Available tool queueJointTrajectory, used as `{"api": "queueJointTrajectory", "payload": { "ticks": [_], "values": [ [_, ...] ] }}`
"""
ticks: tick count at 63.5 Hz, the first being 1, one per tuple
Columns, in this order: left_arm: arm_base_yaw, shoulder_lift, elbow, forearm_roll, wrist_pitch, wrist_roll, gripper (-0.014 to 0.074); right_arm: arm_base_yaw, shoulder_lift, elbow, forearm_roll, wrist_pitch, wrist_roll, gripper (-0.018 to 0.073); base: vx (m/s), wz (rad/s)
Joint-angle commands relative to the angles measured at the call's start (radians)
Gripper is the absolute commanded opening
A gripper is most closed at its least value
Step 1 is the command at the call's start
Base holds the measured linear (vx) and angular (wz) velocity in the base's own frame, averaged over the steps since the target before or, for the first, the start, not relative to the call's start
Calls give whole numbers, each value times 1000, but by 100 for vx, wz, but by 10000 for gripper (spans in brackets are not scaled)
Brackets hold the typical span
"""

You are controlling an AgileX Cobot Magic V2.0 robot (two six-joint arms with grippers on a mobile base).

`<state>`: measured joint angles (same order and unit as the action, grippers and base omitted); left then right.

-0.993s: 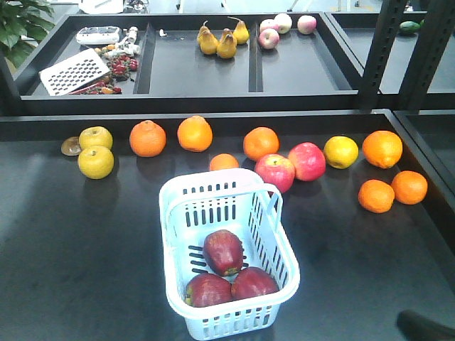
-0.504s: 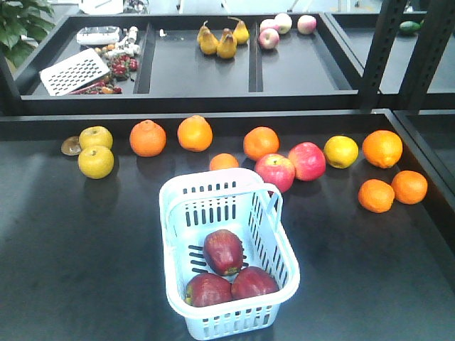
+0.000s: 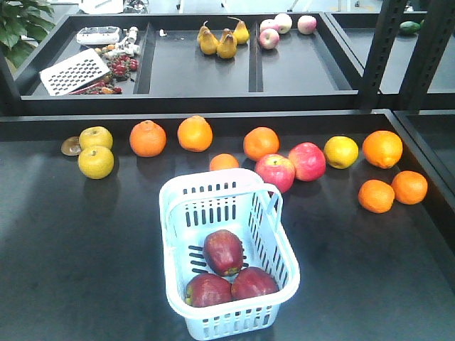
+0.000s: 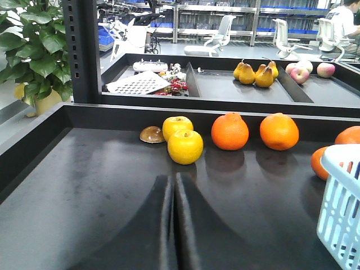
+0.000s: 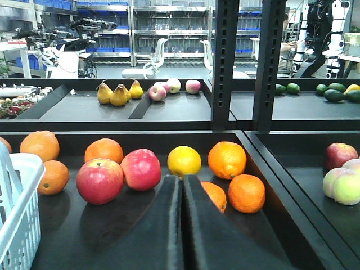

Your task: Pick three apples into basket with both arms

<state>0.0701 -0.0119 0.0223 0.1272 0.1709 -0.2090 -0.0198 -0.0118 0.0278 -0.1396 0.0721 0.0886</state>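
Three dark maroon-red apples (image 3: 227, 273) lie touching one another at the near end of the pale blue-white slotted plastic basket (image 3: 179, 213), which sits near the middle of the dark tabletop (image 3: 71, 249). The black left gripper (image 4: 173, 197) and black right gripper (image 5: 181, 194) each have their fingers pressed together on nothing (neither shows in the front view). Brighter pink-red apples (image 3: 291, 167) and oranges (image 3: 170, 136) lie beyond the basket.

probably a robotics lab: storage shelving (image 5: 169, 28), office chairs (image 4: 216, 36), mock produce counter (image 3: 85, 234).
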Motion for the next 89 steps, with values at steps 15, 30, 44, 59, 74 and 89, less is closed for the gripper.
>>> {"api": "queueJointTrajectory", "payload": {
  "ticks": [15, 30, 44, 59, 74, 89],
  "values": [
    [2, -16, 9, -1, -69, -8, -6, -7, -14, 14, -17, -82, -11, -5, 0, 0],
    [2, -16, 9, -1, -69, -8, -6, -7, -14, 14, -17, -82, -11, -5, 0, 0],
    [2, -16, 9, -1, -69, -8, -6, -7, -14, 14, -17, -82, -11, -5, 0, 0],
    [2, -16, 9, -1, -69, -8, -6, -7, -14, 14, -17, -82, -11, -5, 0, 0],
    [2, -16, 9, -1, -69, -8, -6, -7, -14, 14, -17, -82, -11, -5, 0, 0],
    [2, -16, 9, -1, -69, -8, -6, -7, -14, 14, -17, -82, -11, -5, 0, 0]
  ]
}}
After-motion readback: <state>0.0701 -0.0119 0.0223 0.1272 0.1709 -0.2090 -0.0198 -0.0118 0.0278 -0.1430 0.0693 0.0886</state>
